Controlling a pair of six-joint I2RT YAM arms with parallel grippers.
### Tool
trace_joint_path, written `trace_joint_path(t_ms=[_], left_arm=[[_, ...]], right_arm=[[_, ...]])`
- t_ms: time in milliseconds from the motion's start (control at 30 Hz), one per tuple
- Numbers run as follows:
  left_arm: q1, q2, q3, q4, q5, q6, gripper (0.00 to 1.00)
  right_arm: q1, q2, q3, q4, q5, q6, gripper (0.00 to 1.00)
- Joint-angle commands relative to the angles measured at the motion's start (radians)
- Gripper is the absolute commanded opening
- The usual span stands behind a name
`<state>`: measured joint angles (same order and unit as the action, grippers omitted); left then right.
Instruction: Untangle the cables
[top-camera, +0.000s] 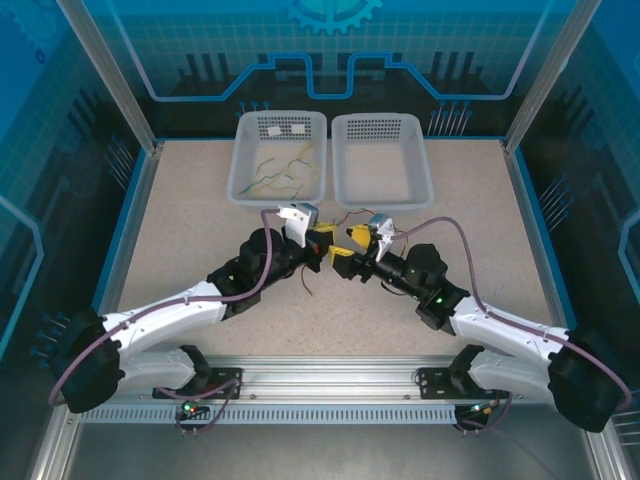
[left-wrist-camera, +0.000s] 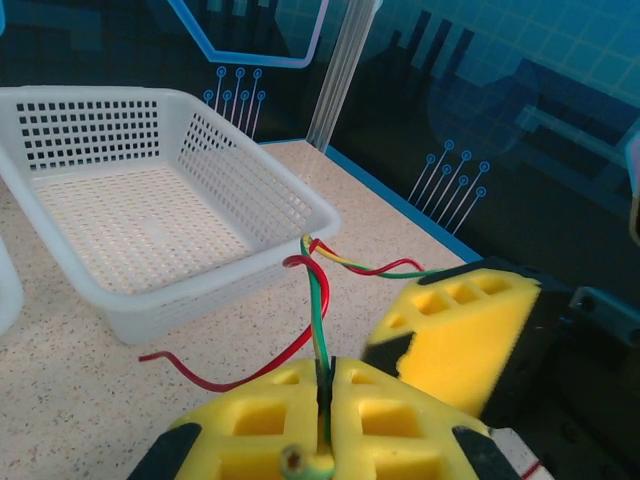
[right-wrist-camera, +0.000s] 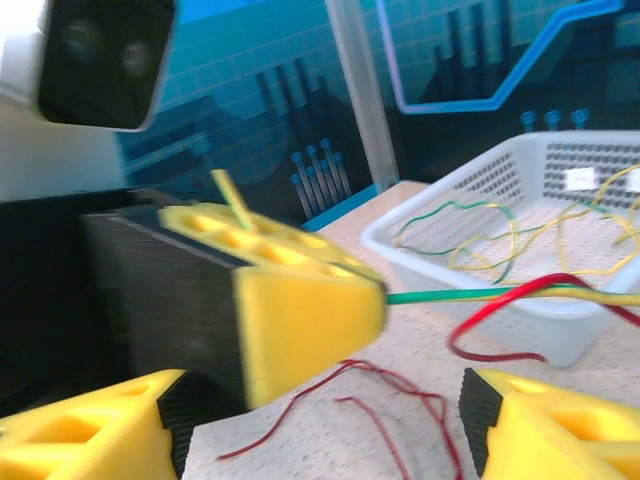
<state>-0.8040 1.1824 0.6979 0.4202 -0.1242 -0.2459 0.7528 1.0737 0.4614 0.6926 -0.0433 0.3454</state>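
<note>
Top external view, table (top-camera: 180, 250) centre: left gripper (top-camera: 325, 243) and right gripper (top-camera: 345, 258) nose to nose, right just at 3 o'clock of left. Left wrist view: left gripper fingers (left-wrist-camera: 270, 410) pressed together on a yellow-green cable (left-wrist-camera: 320, 320), strand rising toward 12 o'clock, crossed by a red cable (left-wrist-camera: 240, 362) trailing over the table toward 9 o'clock, just beside the right basket (left-wrist-camera: 200, 295). Right wrist view: right gripper fingers (right-wrist-camera: 90, 420) spread wide, more red cables (right-wrist-camera: 372, 392) loose on the table ahead. At 11 o'clock of the grippers, left basket (top-camera: 238, 160) with further yellow-green cables (top-camera: 283, 172) inside
</note>
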Motion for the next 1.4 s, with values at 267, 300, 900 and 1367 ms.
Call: trace_joint_path(t_ms=[267, 300, 900, 1367], left_arm=[[-0.005, -0.108, -0.014, 0.034, 0.053, -0.075, 0.0], [-0.005, -0.111, -0.015, 0.035, 0.061, -0.077, 0.0], [0.0, -0.248, -0.047, -0.096, -0.084, 0.01, 0.0], [0.058, -0.29, -0.041, -0.158, -0.099, 0.029, 0.0]], right_arm=[[0.054, 0.111, 0.04, 0.133, 0.362, -0.193, 0.74], [0.054, 0.116, 0.044, 0.128, 0.39, -0.191, 0.72], [-0.071, -0.207, 0.112, -0.285, 0.181, -0.191, 0.82], [-0.286, -0.498, 0.017, -0.44, -0.079, -0.145, 0.78]])
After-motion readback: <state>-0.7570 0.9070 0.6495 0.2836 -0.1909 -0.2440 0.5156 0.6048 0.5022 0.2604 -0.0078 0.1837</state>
